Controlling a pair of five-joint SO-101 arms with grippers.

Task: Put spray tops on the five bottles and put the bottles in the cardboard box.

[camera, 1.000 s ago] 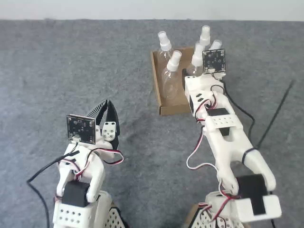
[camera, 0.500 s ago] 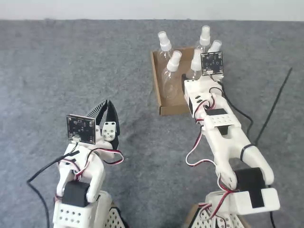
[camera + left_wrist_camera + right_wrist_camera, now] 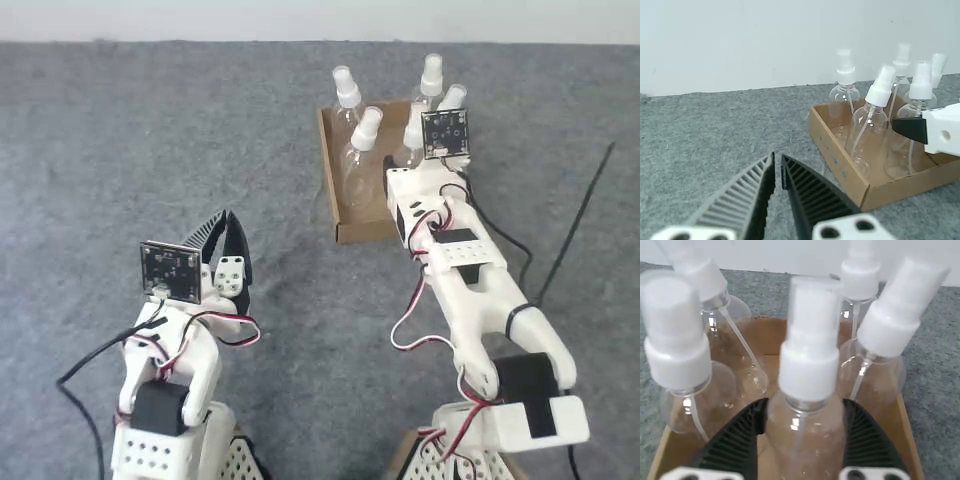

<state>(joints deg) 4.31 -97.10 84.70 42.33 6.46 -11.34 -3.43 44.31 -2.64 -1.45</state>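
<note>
Bottles point(image 3: 358, 150), five clear round-bodied ones with white spray tops, stood in the shallow brown cardboard box point(image 3: 335, 195) at the far side of the grey carpeted table point(image 3: 150, 130), straight ahead of my right arm.

My right wrist view gave what the high view could not: my right gripper point(image 3: 804, 409) had its black ribbed fingers on both sides of the nearest bottle point(image 3: 809, 360) and was opening. From above, the wrist camera board point(image 3: 446, 132) covered that bottle in part, and my arm hid the box's right wall. My left wrist view caught one black finger point(image 3: 910, 129) of that gripper beside the bottles, over the box's near end.

My left gripper point(image 3: 778, 165) hung over bare carpet, well apart from the box. Its two fingers were drawn together with only a thin slit between the tips, and they held nothing.

The nearest bottle's base was cut off in my right wrist view, so I could not tell whether it rested on the box floor. The rear spray tops ran past that picture's edge.

Every bottle had its long axis upright, top uppermost. In my left wrist view two spray heads looked slanted on their necks.
</note>
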